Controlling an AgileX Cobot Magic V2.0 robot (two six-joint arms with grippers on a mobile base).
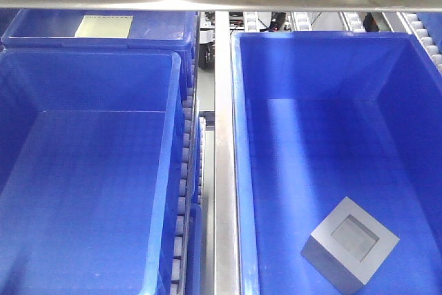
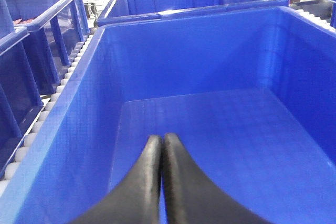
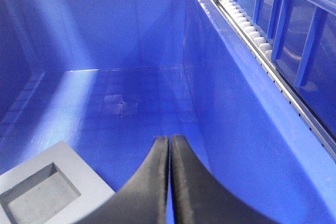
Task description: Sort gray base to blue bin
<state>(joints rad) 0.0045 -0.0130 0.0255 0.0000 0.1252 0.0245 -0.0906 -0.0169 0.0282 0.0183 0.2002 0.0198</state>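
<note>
Hanging over a second blue crate on the left, the left gripper has its fingers pressed together on nothing. In the blue bin on the right, the gray base rests on the smooth floor, recess up, and the right gripper, fingers likewise pressed together, hangs just beside it.

three blue bins, one gray base, two end effectors

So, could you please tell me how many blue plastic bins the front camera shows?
3. A large blue plastic bin on the left, another behind it holding a pale sheet, and one on the right containing the light gray box-shaped base. Others may lie outside the frame.
</note>
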